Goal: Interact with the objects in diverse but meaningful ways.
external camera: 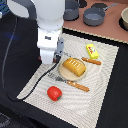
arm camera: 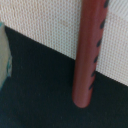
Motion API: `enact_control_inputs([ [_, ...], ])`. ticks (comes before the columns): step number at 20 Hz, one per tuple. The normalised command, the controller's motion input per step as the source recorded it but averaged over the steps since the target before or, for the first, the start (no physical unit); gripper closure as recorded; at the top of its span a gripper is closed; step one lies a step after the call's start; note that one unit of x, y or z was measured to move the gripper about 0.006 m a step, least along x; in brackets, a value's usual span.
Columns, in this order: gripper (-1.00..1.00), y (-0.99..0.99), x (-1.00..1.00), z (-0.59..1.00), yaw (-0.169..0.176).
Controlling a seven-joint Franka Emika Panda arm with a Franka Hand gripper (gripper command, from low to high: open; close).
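My gripper (external camera: 50,59) hangs low over the woven mat (external camera: 35,82) near its edge on the exterior view's left; a grey finger shows beside the white hand. Close up in the wrist view, a dark-brown sausage (arm camera: 89,55) with dark slashes lies across the mat's edge onto black cloth, and one finger's tip shows at the left edge there. An orange-yellow ridged pastry (external camera: 73,66) rests on a tan plate (external camera: 67,77) just right of the hand. A red tomato (external camera: 54,93) sits near the mat's front. A yellow block (external camera: 92,50) lies farther back, with a slim orange-brown utensil handle beside it.
An orange-handled fork (external camera: 70,82) lies in front of the plate. Grey pots (external camera: 94,16) stand on the brown surface at the back, with a bowl (external camera: 124,19) at the exterior view's right edge. A black cable (external camera: 10,75) loops down beside the arm.
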Motion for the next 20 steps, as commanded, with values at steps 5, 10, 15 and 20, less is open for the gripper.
enact_control_inputs([
  [5,-1.0,-0.27,-0.28,-0.28,0.03],
  [10,1.0,-0.51,-0.02,-0.14,-0.006],
  [15,1.0,-0.4,-0.03,-0.2,0.0],
  [20,1.0,-0.14,-0.01,-0.29,-0.001],
])
